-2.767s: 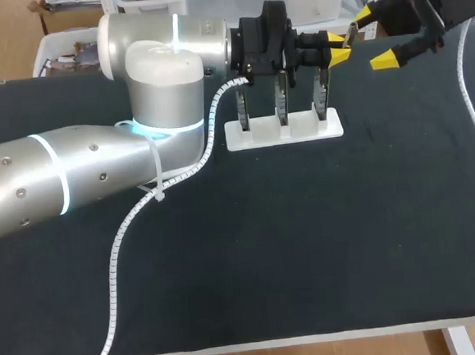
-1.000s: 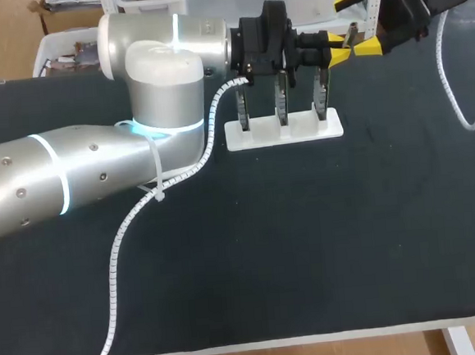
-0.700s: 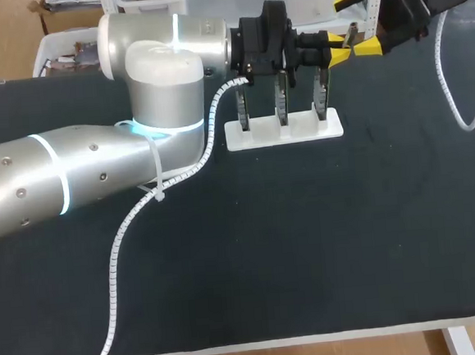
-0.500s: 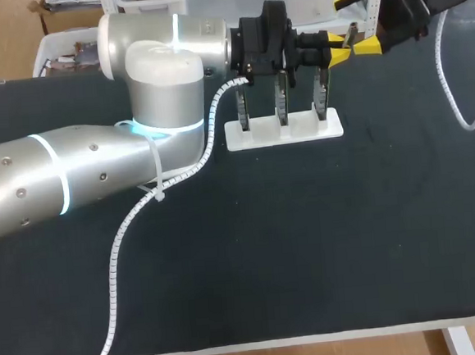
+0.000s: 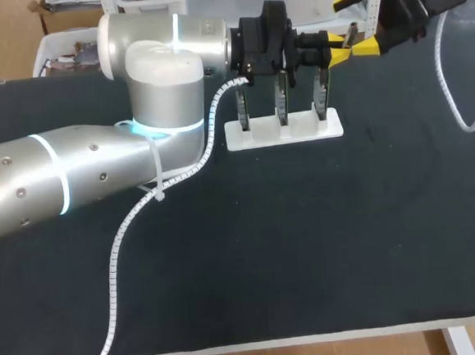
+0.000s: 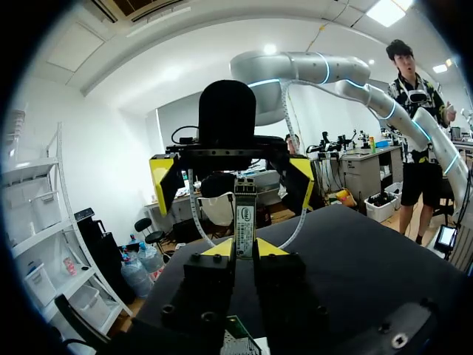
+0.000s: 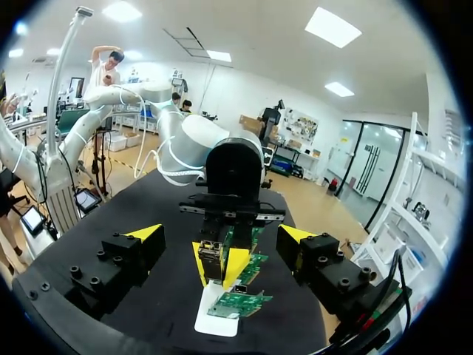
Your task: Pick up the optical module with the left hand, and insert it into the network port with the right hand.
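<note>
my left arm (image 5: 73, 174) lies across the dark table (image 5: 268, 257) from the left side, wrist pointed right along the far edge. the left gripper (image 5: 338, 48) sits above the far right end of a white holder (image 5: 283, 131), its fingers pressed onto the optical module (image 6: 244, 214) from two sides. in the left wrist view the module stands straight out ahead between the yellow tips, a labelled face toward the camera, its far end sticking out past them. the right gripper (image 5: 357, 22) comes in from the far right corner and faces the left one head-on. its fingers are spread wide, one yellow tip on each side of the module's free end, with clear gaps on both sides in the left wrist view, so no contact that i can see. the right wrist view agrees: the left gripper's tips pinch the module in the middle, and my own two fingers stand well apart on either side. the white holder rests on the table below the two grippers and carries three green circuit boards (image 5: 282, 100) upright in a row. the network port may be on one of these boards, but i cannot make it out in any view. a white spiral-wrapped cable (image 5: 130, 219) runs from the left arm across the table to the near edge.
</note>
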Available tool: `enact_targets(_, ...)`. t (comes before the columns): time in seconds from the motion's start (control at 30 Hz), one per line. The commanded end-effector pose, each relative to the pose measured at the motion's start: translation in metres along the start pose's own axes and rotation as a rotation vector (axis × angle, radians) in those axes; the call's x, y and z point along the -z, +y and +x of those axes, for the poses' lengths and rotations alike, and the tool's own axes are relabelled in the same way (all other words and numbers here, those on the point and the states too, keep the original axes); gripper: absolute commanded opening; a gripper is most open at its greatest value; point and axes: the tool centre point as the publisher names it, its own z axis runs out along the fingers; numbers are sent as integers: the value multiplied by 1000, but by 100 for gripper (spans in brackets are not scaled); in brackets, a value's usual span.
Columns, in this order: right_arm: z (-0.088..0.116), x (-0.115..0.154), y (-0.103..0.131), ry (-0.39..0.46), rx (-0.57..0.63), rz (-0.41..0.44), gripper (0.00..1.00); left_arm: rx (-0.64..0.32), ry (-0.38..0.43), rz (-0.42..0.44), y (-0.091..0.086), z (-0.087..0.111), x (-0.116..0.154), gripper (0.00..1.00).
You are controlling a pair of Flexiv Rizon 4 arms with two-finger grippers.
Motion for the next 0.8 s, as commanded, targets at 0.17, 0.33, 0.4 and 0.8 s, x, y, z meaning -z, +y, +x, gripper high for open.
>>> enact_targets(0.17, 5, -1, 1, -8, -9, 3, 100, 0, -1, 2, 2, 1, -1, 0)
enact_targets(0.33, 7, -1, 2, -7, -15, 1, 100, 0, -1, 2, 2, 1, -1, 0)
enact_targets(0.4, 7, -1, 2, -21, -18, -6, 100, 0, -1, 2, 2, 1, -1, 0)
enact_targets(0.8, 7, -1, 2, -21, -18, -6, 100, 0, -1, 2, 2, 1, -1, 0)
